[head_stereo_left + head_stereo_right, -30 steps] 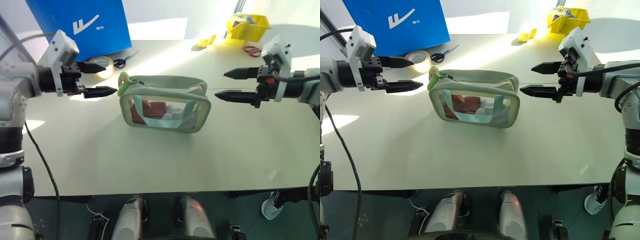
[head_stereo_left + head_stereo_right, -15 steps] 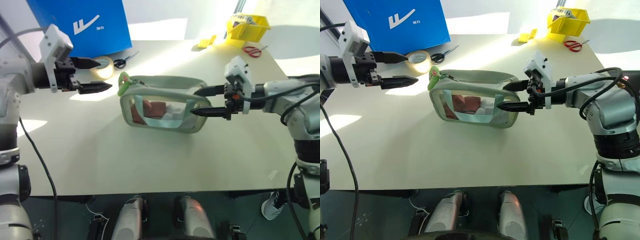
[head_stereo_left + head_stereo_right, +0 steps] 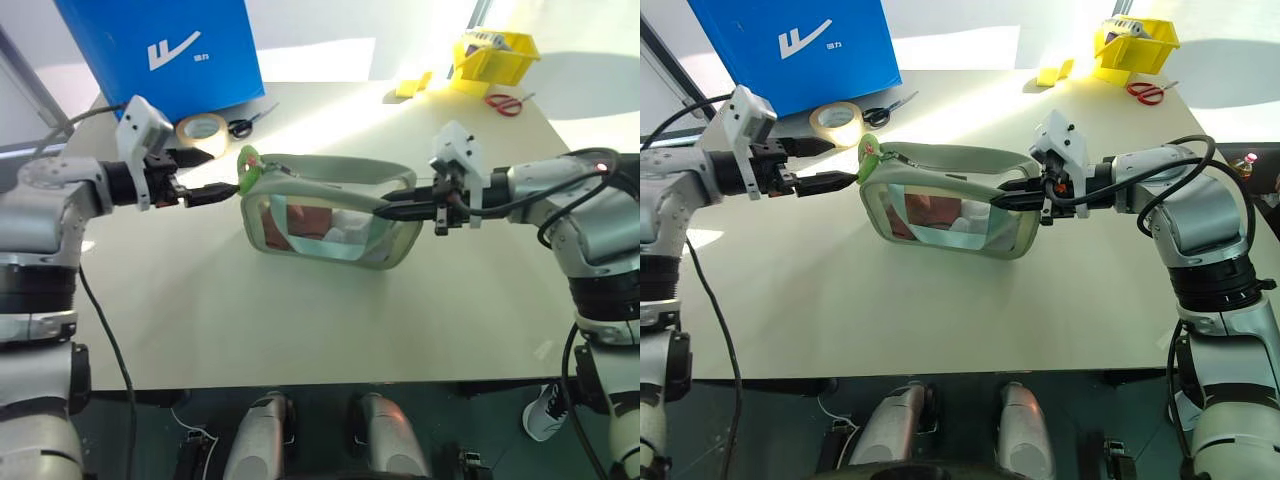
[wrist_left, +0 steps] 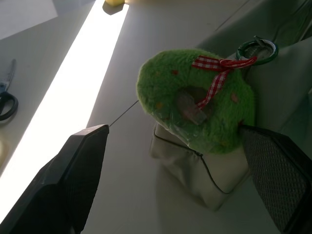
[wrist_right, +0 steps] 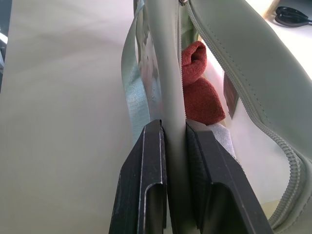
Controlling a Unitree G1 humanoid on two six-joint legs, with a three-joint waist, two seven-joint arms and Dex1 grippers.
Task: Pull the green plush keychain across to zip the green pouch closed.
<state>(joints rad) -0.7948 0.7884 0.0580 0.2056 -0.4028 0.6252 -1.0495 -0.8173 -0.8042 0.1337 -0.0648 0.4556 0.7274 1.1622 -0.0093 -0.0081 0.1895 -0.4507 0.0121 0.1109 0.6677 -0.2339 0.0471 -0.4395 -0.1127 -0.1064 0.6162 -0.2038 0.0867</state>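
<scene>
The pouch (image 3: 330,208) sits mid-table (image 3: 300,320), upright on its long edge with the clear window facing the camera, red and white contents showing through, and the zip along its top is open. On its right end the right gripper (image 3: 385,208) has its two black fingers pinched together on the pouch's pale edge, and the right wrist view shows that strip of fabric squeezed flat between the pads (image 5: 146,180), with a red bundle (image 5: 200,87) visible inside beyond. Over at the pouch's left end the keychain (image 3: 246,166) stands up at the corner, a fuzzy lime ring with a red checked ribbon, hooked by a small metal ring to the zip end. The left gripper (image 3: 222,180) comes in level from the left, fingers wide apart, tips just at the keychain; in the left wrist view the charm (image 4: 195,105) sits between the two spread fingers (image 4: 73,180), one finger well off it, the other right at its edge, nothing clamped on it. Behind the left arm, a tape roll (image 3: 201,128) and black scissors (image 3: 245,122) lie in front of a blue box (image 3: 165,45). At the far right corner there is a yellow bin (image 3: 495,50) with red scissors (image 3: 504,101) beside it.
</scene>
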